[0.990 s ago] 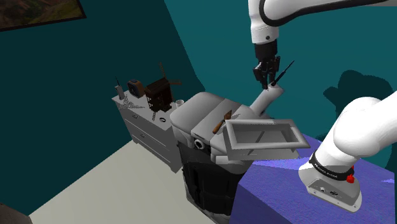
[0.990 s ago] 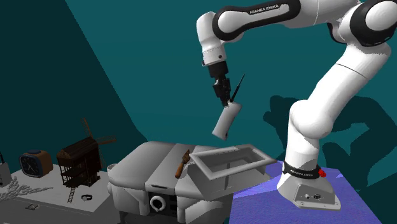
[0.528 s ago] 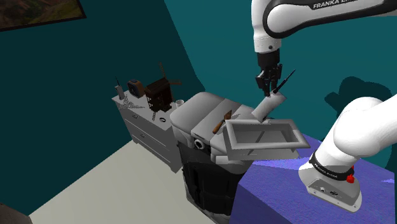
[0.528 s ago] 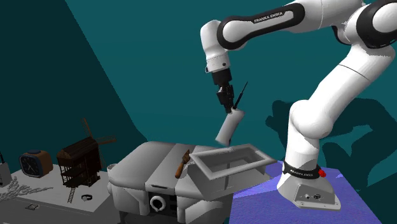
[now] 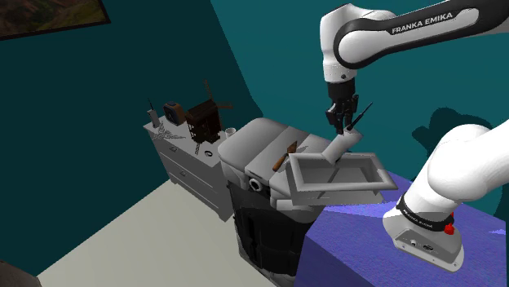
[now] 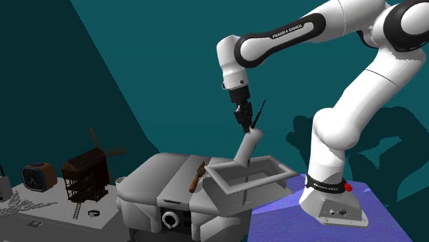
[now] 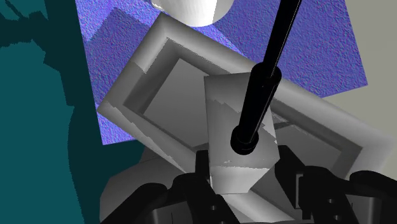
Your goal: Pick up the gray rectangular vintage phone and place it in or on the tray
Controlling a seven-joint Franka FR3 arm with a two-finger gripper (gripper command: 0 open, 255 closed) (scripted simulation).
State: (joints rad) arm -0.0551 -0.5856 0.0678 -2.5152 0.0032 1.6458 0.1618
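The gray rectangular phone (image 5: 337,147) with a thin black antenna hangs tilted from my gripper (image 5: 343,128), which is shut on its upper end. Its lower end dips just inside the far rim of the gray rectangular tray (image 5: 338,188). In the second exterior view the phone (image 6: 248,146) slants down from the gripper (image 6: 245,124) to the tray (image 6: 240,184). Through the wrist camera the phone (image 7: 238,127) is clasped between both fingers of the gripper (image 7: 242,170), over the tray (image 7: 146,70).
The tray rests on a bulky gray appliance (image 5: 253,147) beside a purple-covered surface (image 5: 359,245). A brown tool (image 5: 282,160) lies by the tray's rim. A gray dresser (image 5: 183,159) with a windmill model (image 5: 204,121) stands against the teal wall. The arm's base (image 5: 424,236) is close by.
The gripper has come down with the phone and shifted slightly toward the tray. The phone's lower end, earlier above the tray, now reaches inside its far rim.
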